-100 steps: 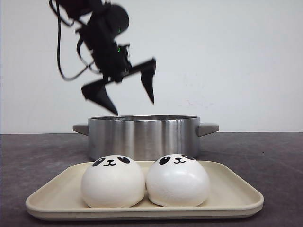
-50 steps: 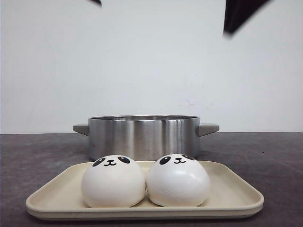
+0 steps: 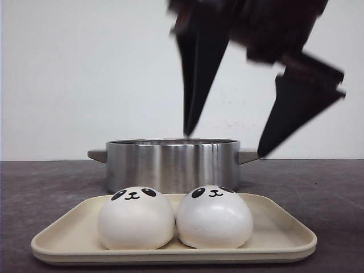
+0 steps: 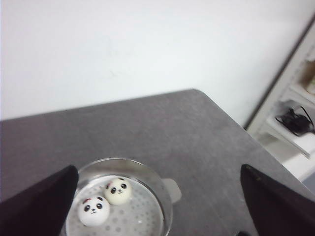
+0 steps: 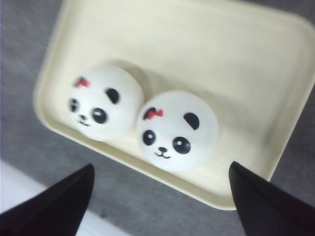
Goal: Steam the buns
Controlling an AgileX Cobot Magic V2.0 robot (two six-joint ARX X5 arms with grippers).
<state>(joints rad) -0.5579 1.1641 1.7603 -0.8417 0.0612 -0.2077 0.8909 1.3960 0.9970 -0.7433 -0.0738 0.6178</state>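
Note:
Two white panda-faced buns (image 3: 135, 219) (image 3: 214, 217) sit side by side on a cream tray (image 3: 273, 227) in front of a steel pot (image 3: 170, 162). My right gripper (image 3: 224, 144) hangs open above the tray, close to the camera and blurred. In the right wrist view the same buns (image 5: 104, 103) (image 5: 177, 130) lie on the tray (image 5: 246, 73) beyond the open right gripper (image 5: 161, 166). My left gripper (image 4: 158, 168) is open high above the pot (image 4: 157, 191), where two more buns (image 4: 118, 191) (image 4: 93, 210) rest on a perforated insert. It holds nothing.
The pot's side handles (image 3: 250, 154) stick out left and right. A white shelf unit with black cables (image 4: 295, 123) stands past the table's right edge. A white wall runs behind the grey table (image 3: 318, 187).
The left gripper, open over the pot a second ago, has risen out of the front view. The right gripper has come down from the upper right to above the tray.

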